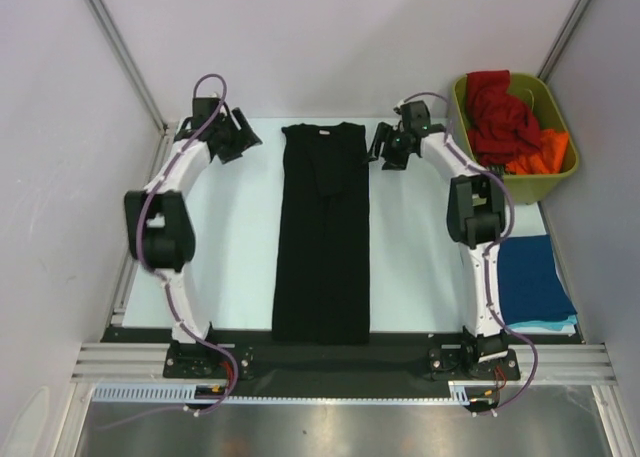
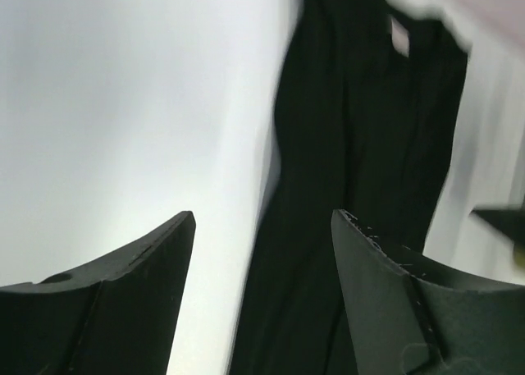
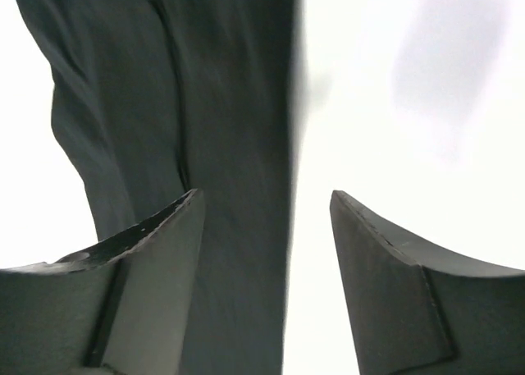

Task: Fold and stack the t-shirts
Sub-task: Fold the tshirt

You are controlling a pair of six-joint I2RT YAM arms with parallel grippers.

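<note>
A black t-shirt (image 1: 322,232) lies flat in the middle of the table, folded lengthwise into a long narrow strip with the collar at the far end. My left gripper (image 1: 248,137) hovers open and empty just left of its far end; the shirt's left edge shows in the left wrist view (image 2: 361,145). My right gripper (image 1: 376,147) hovers open and empty just right of its far end; the shirt's right edge shows in the right wrist view (image 3: 205,104). Red (image 1: 498,112) and orange (image 1: 540,152) t-shirts lie crumpled in the bin. A folded dark blue t-shirt (image 1: 532,277) rests on a teal one (image 1: 545,324) at the right.
The olive-green bin (image 1: 560,182) stands at the far right corner. White walls and metal posts close in the table on the left, back and right. The arm bases sit on a black strip at the near edge.
</note>
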